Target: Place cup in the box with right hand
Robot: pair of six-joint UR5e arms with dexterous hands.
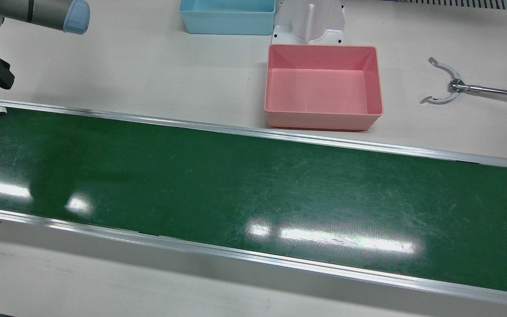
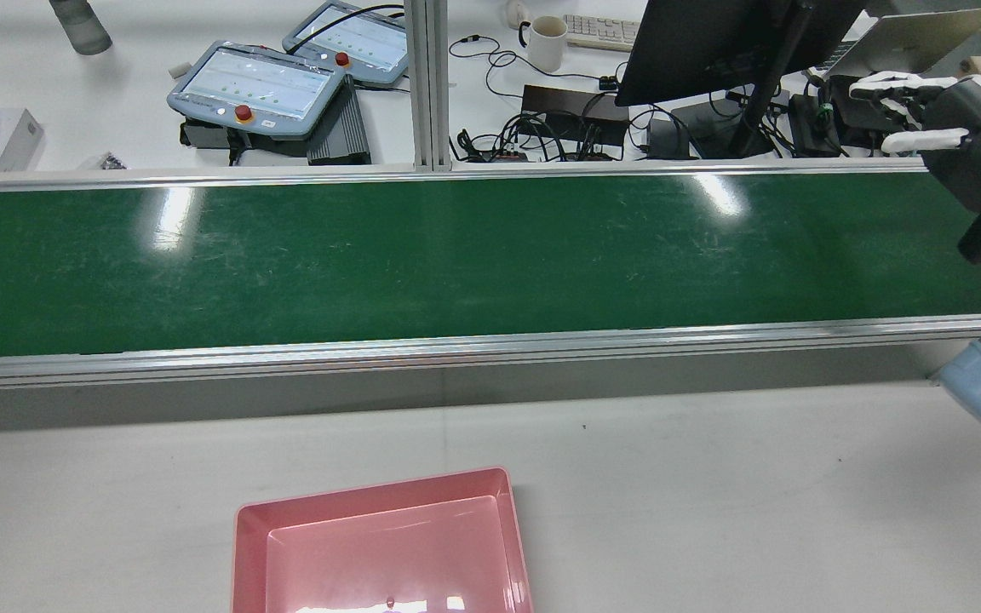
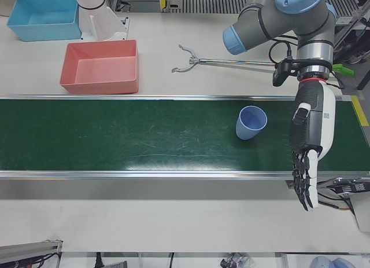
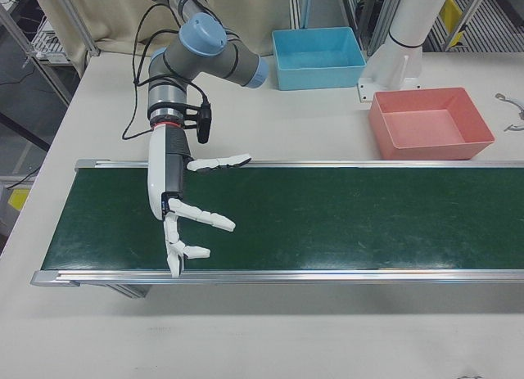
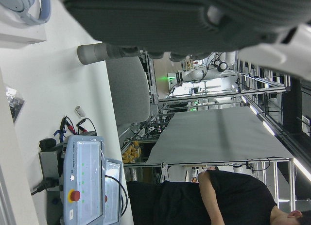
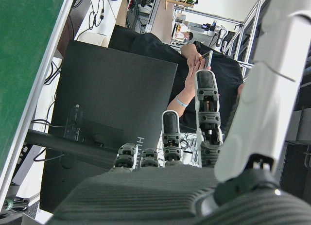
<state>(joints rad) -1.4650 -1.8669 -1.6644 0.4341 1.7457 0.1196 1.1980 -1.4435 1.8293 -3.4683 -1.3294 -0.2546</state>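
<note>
Right hand [image 4: 182,223]: hanging over its belt end, fingers spread, holding nothing, likely waiting for the cup.
Pink box [image 3: 102,66]: sitting empty beside the belt, ready to receive.
Cup [image 3: 251,123]: resting on the green belt, upright, mouth facing up.
Left hand [image 3: 309,149]: held nearly level just beside the cup, fingers straight, gripping nothing.

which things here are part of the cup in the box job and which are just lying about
Part of the job:
- blue cup, upright on the green belt
- right hand, open over the belt
- a box: pink box or blue box; cannot tell which is meant

Just lying about:
- metal grabber tool
- left hand, open beside the cup
</note>
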